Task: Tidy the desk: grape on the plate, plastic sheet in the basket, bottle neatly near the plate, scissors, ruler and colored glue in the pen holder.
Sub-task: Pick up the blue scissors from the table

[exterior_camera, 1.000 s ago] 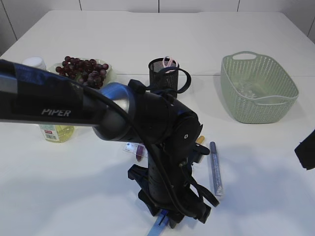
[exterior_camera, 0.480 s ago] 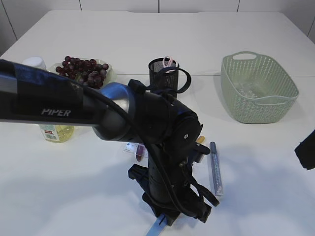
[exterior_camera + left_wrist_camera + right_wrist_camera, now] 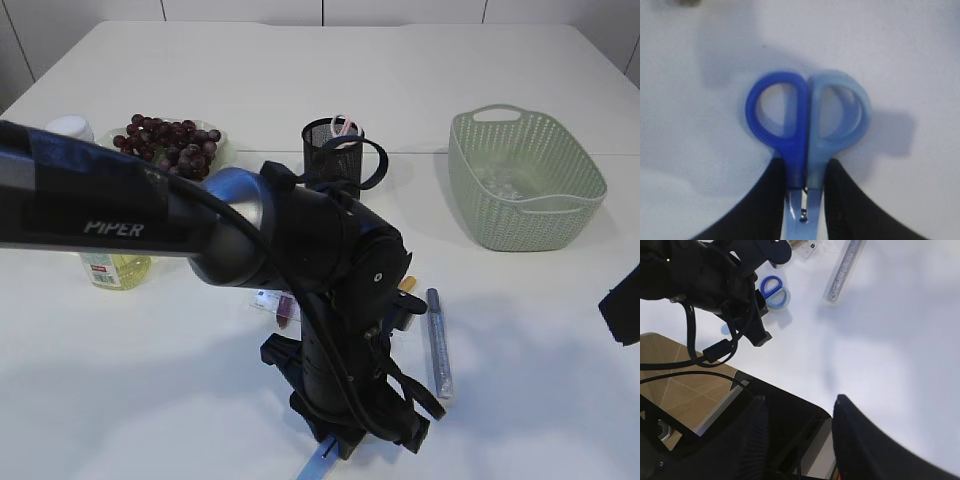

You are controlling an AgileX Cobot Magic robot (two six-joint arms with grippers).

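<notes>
My left gripper (image 3: 805, 196) is shut on the scissors (image 3: 807, 120), its black fingers (image 3: 765, 200) pressing both sides just below the two blue handle loops. The scissors lie flat on the white table. In the exterior view the left gripper (image 3: 340, 440) points down at the front edge, with a blue blade tip (image 3: 315, 465) poking out. Grapes (image 3: 170, 140) sit on the plate (image 3: 220, 135). The bottle (image 3: 113, 268) is partly behind my left arm. A glitter glue stick (image 3: 438, 340) lies right of the arm. The right gripper (image 3: 800, 440) is open and empty. I cannot pick out the ruler.
The black mesh pen holder (image 3: 332, 150) stands at mid-table. The green basket (image 3: 525, 180) at the right holds a clear sheet (image 3: 500, 180). Two more glue sticks (image 3: 283, 305) (image 3: 407, 284) lie close under the left arm. The table's front edge (image 3: 790, 390) is below the right gripper.
The left jaws have closed in onto the scissors. The arm has stayed at the same height. The right arm has not moved.
</notes>
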